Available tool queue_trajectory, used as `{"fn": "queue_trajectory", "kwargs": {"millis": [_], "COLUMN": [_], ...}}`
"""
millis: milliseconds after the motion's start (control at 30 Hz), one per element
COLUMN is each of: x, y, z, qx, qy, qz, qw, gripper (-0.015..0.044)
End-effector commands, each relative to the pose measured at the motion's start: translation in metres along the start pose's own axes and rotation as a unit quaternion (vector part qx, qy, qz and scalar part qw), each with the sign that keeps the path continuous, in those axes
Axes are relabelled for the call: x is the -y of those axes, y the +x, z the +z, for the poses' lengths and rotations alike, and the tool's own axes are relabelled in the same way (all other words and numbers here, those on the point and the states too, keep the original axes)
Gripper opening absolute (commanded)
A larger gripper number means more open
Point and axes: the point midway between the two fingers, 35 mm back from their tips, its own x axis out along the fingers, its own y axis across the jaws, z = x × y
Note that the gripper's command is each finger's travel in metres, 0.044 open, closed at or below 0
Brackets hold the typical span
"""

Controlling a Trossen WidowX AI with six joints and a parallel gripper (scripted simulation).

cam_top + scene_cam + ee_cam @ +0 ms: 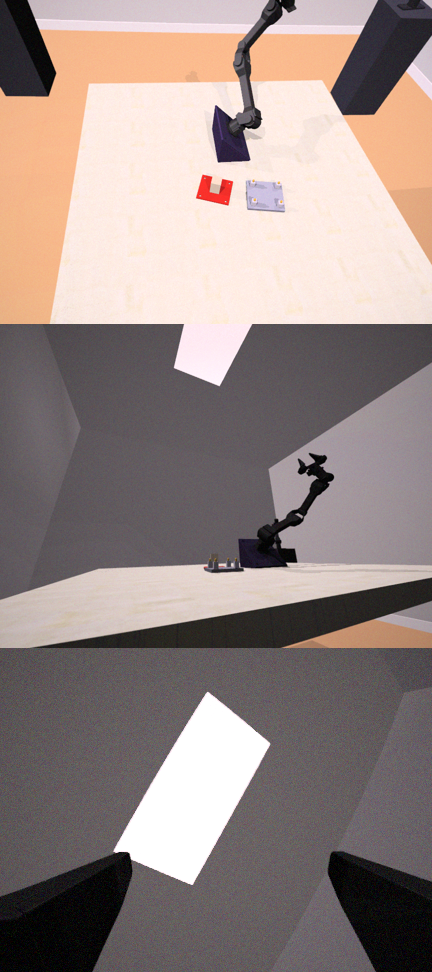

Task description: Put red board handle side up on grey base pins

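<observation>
The arm's black two-fingered hand is spread nearly to its widest with nothing in its grasp, high above the pale cream desk, where the flat red board with its upright beige square handle lies just beside the grey four-post base.

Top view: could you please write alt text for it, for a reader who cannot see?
A red board with a beige handle lies flat, handle up, beside a grey base with four gold-tipped posts, on a pale table. Behind them, a dark arm rises from a purple wedge, reaching away from both.
</observation>
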Motion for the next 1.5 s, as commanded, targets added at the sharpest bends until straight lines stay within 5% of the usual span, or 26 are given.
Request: {"fn": "queue_trajectory", "kwargs": {"millis": [0,400,867,1167,1467], "x": [0.0,0.034,0.191,0.336,0.484], "y": [0.0,-0.006,0.009,0.031,0.038], "z": [-0.002,-0.17,-0.342,-0.377,-0.359], "qx": [-0.001,-0.095,-0.233,-0.303,-0.41], "qy": [-0.002,-0.27,-0.605,-0.728,-0.793], "qz": [0.001,0.032,0.001,-0.082,-0.177], "qw": [1.0,0.958,0.761,0.61,0.415], "gripper": [0.0426,0.044,0.044,0.044,0.044]}}
